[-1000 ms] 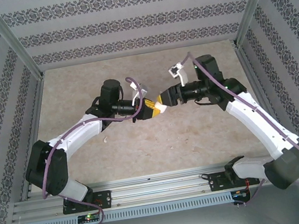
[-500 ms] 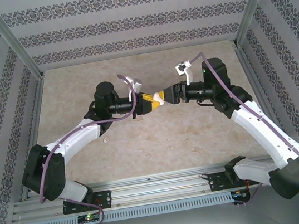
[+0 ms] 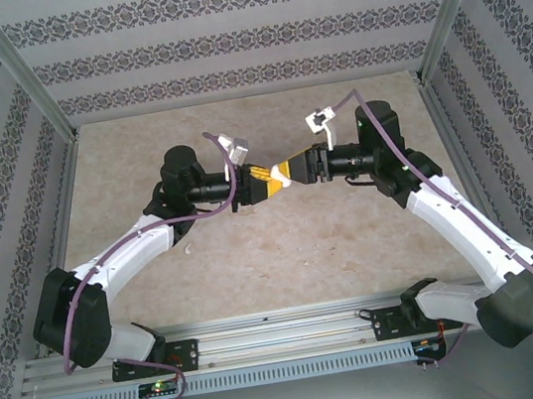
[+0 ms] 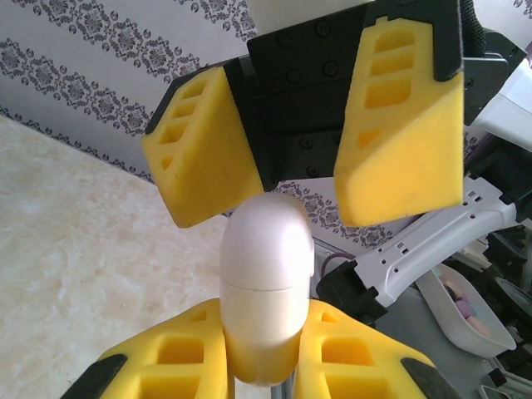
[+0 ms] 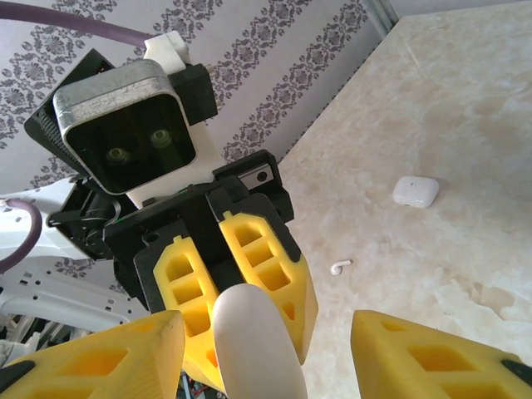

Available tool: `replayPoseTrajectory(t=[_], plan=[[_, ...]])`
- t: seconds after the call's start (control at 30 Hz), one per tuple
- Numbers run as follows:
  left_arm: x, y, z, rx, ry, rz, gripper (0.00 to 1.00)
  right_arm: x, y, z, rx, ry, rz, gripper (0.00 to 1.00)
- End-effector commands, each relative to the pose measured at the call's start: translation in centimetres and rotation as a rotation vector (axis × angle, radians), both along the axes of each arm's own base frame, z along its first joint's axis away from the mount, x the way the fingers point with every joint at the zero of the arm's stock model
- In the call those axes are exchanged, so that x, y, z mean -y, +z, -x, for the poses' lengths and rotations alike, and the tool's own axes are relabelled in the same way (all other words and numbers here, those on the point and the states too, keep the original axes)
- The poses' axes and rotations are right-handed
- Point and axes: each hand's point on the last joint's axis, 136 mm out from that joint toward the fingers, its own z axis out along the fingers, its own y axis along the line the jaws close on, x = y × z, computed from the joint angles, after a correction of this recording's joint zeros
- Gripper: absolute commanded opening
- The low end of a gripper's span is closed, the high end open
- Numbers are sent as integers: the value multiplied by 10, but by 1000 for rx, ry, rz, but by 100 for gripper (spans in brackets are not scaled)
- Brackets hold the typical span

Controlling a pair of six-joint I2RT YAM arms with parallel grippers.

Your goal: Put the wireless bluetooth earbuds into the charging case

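A white charging case (image 4: pixel 266 283), lid closed, stands upright between my left gripper's (image 4: pixel 266 320) yellow fingers, which are shut on its lower half. My right gripper (image 5: pixel 266 332) faces it, open, with one finger on each side of the case's (image 5: pixel 253 345) rounded top and a clear gap on the right side. From above, the two grippers meet nose to nose over the table's middle: left gripper (image 3: pixel 262 182), case (image 3: pixel 278 179), right gripper (image 3: pixel 288 170). One small white earbud (image 5: pixel 340 267) lies loose on the table; it shows from above as an earbud (image 3: pixel 186 251) by the left forearm.
A second white case (image 5: pixel 416 191) lies closed on the beige table (image 3: pixel 352 237), beyond the loose earbud. Patterned walls and metal posts (image 3: pixel 29 84) enclose the table on three sides. The aluminium rail (image 3: pixel 286 332) with the arm bases runs along the near edge.
Both grippers, still tip to tip with the case between them, have moved a little toward the back of the table. The right jaws have narrowed slightly around the case top.
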Motion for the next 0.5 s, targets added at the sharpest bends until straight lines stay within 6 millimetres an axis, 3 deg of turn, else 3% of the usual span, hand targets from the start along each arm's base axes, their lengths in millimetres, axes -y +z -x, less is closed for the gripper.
replayPoseTrajectory(t=[0.0, 0.13, 0.33, 0.47], plan=[[-3, 22, 9, 42, -25, 49, 0, -8, 1, 8, 20, 61, -22, 56], [-3, 25, 9, 45, -28, 57, 0, -9, -3, 10, 12, 69, -16, 51], [-3, 27, 9, 49, -33, 60, 0, -10, -2, 3, -7, 64, -25, 28], [-4, 29, 10, 40, -33, 67, 0, -13, 0, 3, -1, 83, -27, 24]])
